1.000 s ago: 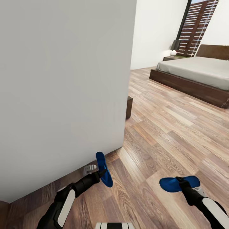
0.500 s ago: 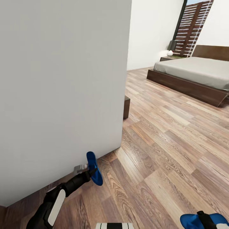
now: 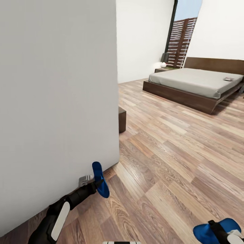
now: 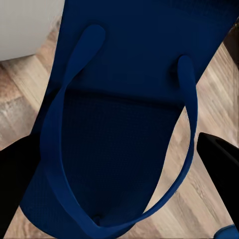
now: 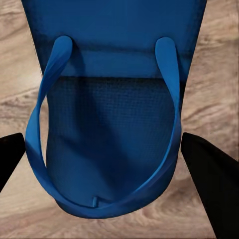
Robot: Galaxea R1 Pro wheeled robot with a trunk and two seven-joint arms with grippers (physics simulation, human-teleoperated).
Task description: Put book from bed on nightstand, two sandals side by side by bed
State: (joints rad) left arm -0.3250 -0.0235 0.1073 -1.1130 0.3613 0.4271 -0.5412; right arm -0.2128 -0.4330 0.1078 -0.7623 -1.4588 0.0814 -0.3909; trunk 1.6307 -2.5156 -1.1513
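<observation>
**Both sandals in hand, bed not yet reached**

Head view: the left gripper point(image 3: 96, 183) was closed on one blue sandal point(image 3: 100, 180) beside a white wall point(image 3: 57, 101); the right gripper point(image 3: 218, 231) carried the second sandal point(image 3: 207, 232) low over the wood floor point(image 3: 176, 159). The bed point(image 3: 195, 83) stood well apart across the room, a small flat object, probably the book point(image 3: 228, 79), lying on its mattress.

Left wrist view: the sandal point(image 4: 124, 124) sat between the dark fingers point(image 4: 219, 154), clamped.

Right wrist view: the second sandal point(image 5: 109, 114) was likewise pinched between fingers point(image 5: 211, 174).

By my judgement, neither sandal was placed and the book was unmoved; everything remained.
</observation>
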